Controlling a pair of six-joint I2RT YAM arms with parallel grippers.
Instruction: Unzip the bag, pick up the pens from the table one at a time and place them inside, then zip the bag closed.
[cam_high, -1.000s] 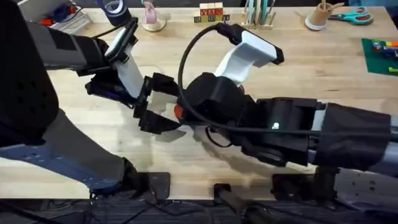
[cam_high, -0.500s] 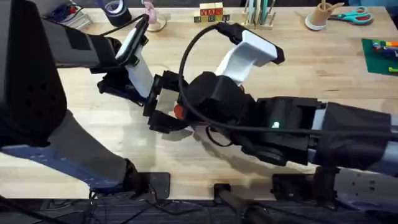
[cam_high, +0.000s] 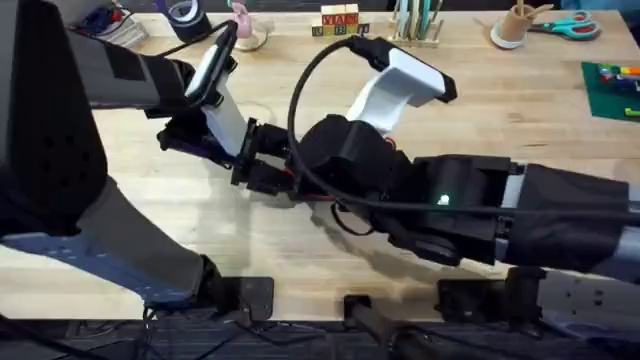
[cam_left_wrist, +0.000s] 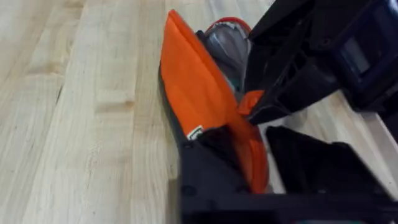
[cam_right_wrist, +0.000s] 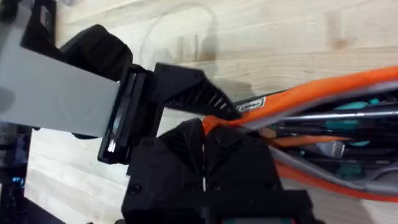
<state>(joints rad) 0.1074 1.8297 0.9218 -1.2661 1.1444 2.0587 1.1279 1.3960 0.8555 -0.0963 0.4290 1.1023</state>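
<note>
Your left gripper (cam_high: 262, 172) and right gripper (cam_high: 292, 178) meet over the bag at mid-table (cam_high: 520, 110) from overhead. On the left wrist camera, your fingers are closing on the orange bag (cam_left_wrist: 199, 93) edge. On the right wrist camera, the jaws are clamped on the pull tab (cam_right_wrist: 214, 121); tugging apart may slip the fabric or jam the zip.

A pale plank desk (cam_high: 520, 120) with visible grain fills the scene. Along its far edge stand lettered wooden blocks (cam_high: 339, 20), scissors (cam_high: 565, 27) and a green mat (cam_high: 612, 88).
</note>
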